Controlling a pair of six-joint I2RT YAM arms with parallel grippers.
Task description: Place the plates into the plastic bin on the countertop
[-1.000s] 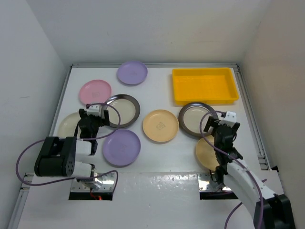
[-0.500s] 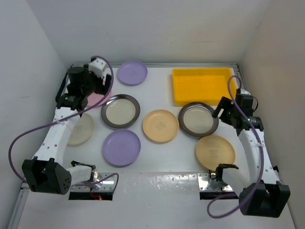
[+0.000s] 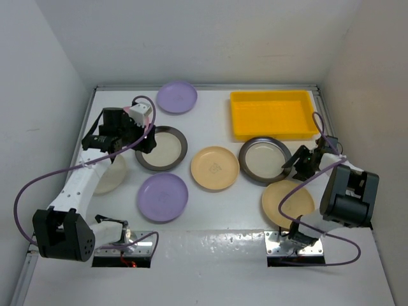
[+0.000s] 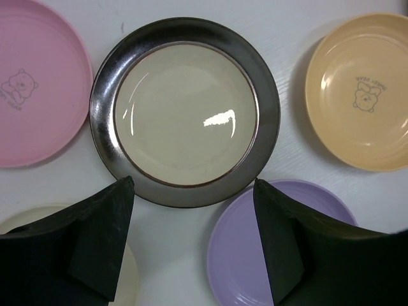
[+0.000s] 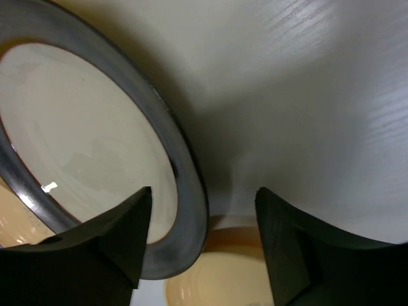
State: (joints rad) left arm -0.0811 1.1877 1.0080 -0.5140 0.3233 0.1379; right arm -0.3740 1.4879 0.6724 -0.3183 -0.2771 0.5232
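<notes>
Several plates lie on the white countertop (image 3: 210, 131). My left gripper (image 4: 192, 185) is open and hovers high over the left rim of the left dark-rimmed plate (image 4: 185, 111), its fingers well above that rim. My right gripper (image 5: 203, 191) is open low at the right edge of the other dark-rimmed plate (image 5: 83, 146). That plate's rim runs between the fingers, with a wide gap to the right finger. This plate (image 3: 264, 159) overlaps a tan plate (image 3: 287, 203). The yellow plastic bin (image 3: 274, 115) stands at the back right with nothing in it.
A pink plate (image 4: 38, 95), a cream plate (image 3: 108, 173), a near lilac plate (image 3: 162, 197), a central tan plate (image 3: 215, 167) and a far lilac plate (image 3: 176, 96) lie around. Walls close in on three sides.
The left arm swung from over the pink plate to the left dark-rimmed plate. The right gripper dropped to the right dark-rimmed plate's edge. Both sets of jaws have narrowed.
</notes>
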